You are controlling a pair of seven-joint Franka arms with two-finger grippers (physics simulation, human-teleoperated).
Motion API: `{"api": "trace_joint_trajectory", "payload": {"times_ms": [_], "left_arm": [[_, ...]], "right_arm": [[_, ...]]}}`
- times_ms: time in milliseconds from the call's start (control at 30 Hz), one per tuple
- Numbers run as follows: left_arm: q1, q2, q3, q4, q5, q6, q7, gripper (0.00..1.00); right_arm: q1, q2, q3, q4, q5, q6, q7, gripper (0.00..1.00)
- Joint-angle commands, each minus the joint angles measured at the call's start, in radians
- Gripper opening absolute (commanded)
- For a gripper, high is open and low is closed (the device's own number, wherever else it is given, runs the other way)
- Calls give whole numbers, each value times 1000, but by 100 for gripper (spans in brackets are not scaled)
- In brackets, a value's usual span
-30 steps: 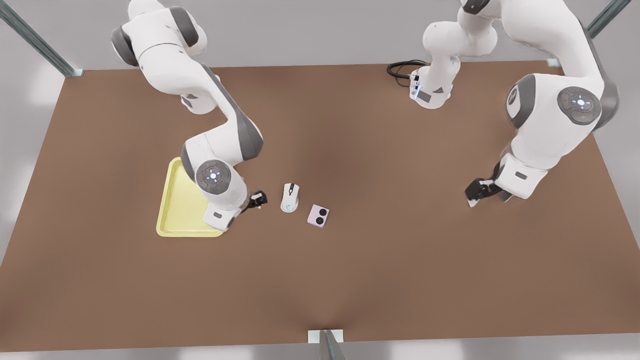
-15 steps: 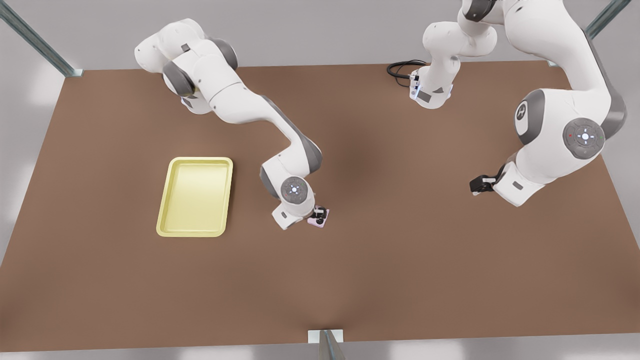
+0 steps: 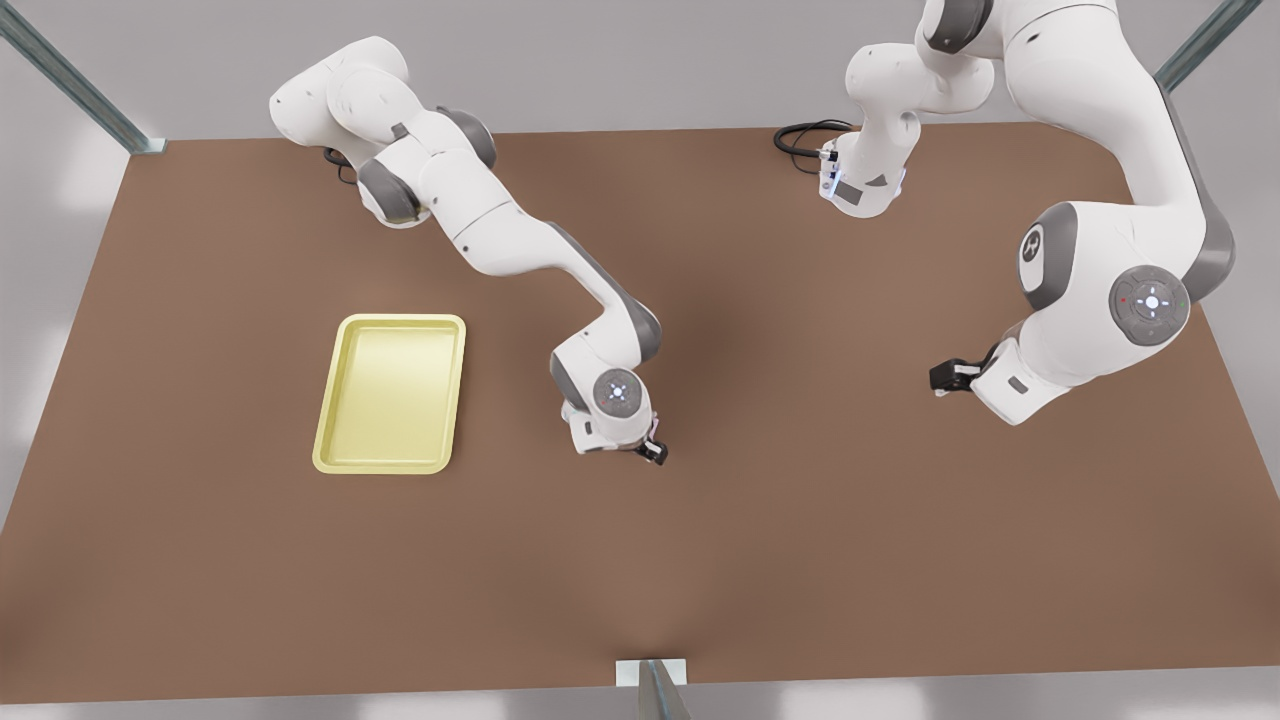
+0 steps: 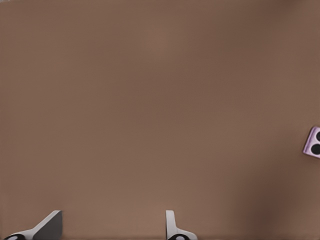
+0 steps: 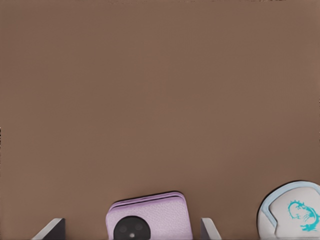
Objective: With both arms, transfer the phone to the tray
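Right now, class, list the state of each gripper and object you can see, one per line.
right gripper: open, straddling the phone.
left gripper: open, empty, waiting over bare table.
phone: flat on the table, lenses up, ungripped.
tray: on the table, phone not in it.
computer mouse: on the table beside the phone, untouched.

You have two white jointed arms with grey joint covers. Each wrist carries a round grey cap with a small glowing white centre light and tiny red and green dots. The right gripper (image 3: 652, 452) and left gripper (image 3: 945, 377) are small and black, with pale grey fingertips (image 5: 210, 229). A black cable coils beside one white base (image 3: 862, 180), which shows blue lights.
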Motion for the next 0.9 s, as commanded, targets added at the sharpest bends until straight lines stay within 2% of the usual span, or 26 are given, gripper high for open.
{"api": "trace_joint_trajectory", "payload": {"times_ms": [0, 300, 533, 600, 867], "left_arm": [[0, -1, 0, 0, 1, 9, 62, 100], [0, -1, 2, 0, 1, 8, 61, 100], [0, 16, 0, 0, 1, 9, 61, 100], [0, 19, 0, 0, 1, 9, 61, 100], [0, 25, 0, 0, 1, 17, 61, 100]], "right_arm": [[0, -2, 0, 0, -17, 10, 281, 100], [23, -11, 28, -32, -46, 39, 7, 100], [20, -14, 29, -63, -47, 68, -75, 100], [23, -22, 63, -146, -50, 211, -105, 100], [19, -63, 66, -202, -55, 205, -182, 100]]}}
